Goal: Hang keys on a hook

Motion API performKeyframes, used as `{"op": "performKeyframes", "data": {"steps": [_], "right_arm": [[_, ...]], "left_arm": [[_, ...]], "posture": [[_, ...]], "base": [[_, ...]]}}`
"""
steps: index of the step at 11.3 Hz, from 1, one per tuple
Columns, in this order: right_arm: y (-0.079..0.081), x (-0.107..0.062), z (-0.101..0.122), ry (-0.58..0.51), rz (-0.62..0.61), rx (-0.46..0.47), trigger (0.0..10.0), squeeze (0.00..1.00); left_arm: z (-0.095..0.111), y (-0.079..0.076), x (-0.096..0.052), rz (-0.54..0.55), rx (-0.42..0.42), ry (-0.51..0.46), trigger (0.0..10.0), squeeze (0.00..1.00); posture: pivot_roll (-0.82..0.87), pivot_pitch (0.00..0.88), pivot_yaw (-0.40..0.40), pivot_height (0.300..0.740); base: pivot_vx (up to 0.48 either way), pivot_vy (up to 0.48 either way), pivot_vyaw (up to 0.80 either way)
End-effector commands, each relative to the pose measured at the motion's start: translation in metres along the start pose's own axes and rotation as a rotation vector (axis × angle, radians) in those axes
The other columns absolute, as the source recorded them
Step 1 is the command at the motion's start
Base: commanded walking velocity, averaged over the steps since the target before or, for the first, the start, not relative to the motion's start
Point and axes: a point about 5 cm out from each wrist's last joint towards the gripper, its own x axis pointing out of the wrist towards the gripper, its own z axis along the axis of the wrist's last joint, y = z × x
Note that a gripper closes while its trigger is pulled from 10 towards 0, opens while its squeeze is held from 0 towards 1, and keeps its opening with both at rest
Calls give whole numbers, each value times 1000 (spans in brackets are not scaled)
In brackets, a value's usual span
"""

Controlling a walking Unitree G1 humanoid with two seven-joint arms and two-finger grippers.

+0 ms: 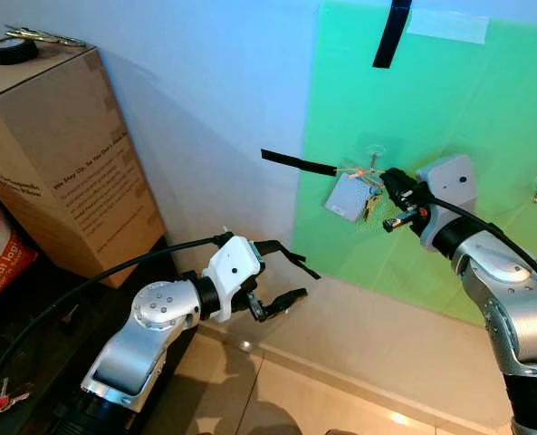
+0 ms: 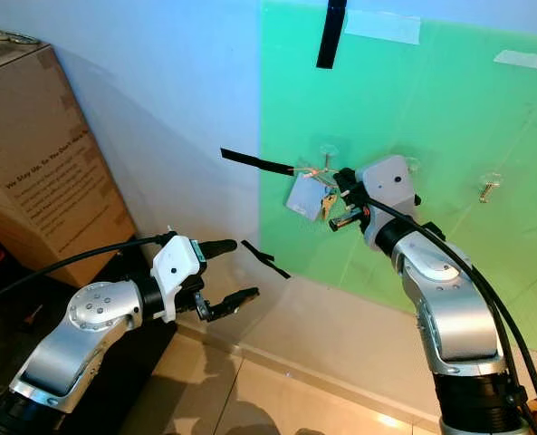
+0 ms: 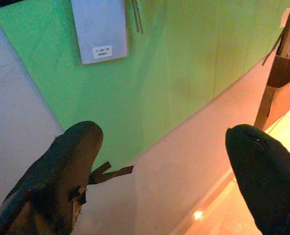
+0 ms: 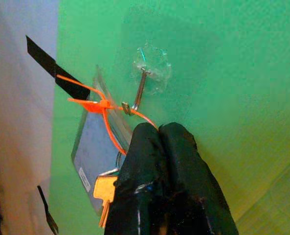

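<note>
— Where are the keys [image 4: 105, 192] seen?
— At the hook [image 4: 141, 89] on the green board [image 1: 485, 118], their orange tie [image 4: 105, 115] looped over it and pinched between the right gripper's [image 4: 160, 129] closed fingers.
— And the left gripper [image 1: 291, 272]?
— Held low by the wall, fingers spread apart on nothing.

Right tool [image 4: 160, 134] raised with fingers pressed together; left tool [image 1: 297, 281] held low, fingers spread.
</note>
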Motion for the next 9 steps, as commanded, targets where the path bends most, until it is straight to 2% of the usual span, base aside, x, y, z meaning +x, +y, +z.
{"op": "performKeyframes", "data": {"steps": [1,3,7,9], "right_arm": [[-2,-1,13,-54,10,-11,10000,0],[8,-3,4,-8,68,-21,10000,0],[14,-2,-10,72,77,-36,10000,0],[13,-1,-9,67,70,-38,10000,0]], "left_arm": [[4,2,0,-5,19,-1,10000,0],[5,3,1,-3,21,-3,10000,0],[5,4,2,1,19,-3,10000,0],[6,4,2,1,20,-4,10000,0]], "posture": [[-148,0,30,740],[-147,0,28,740],[-147,0,30,740],[-149,0,32,740]], "base": [[0,0,0],[0,0,0],[0,0,0],[0,0,0]]}}
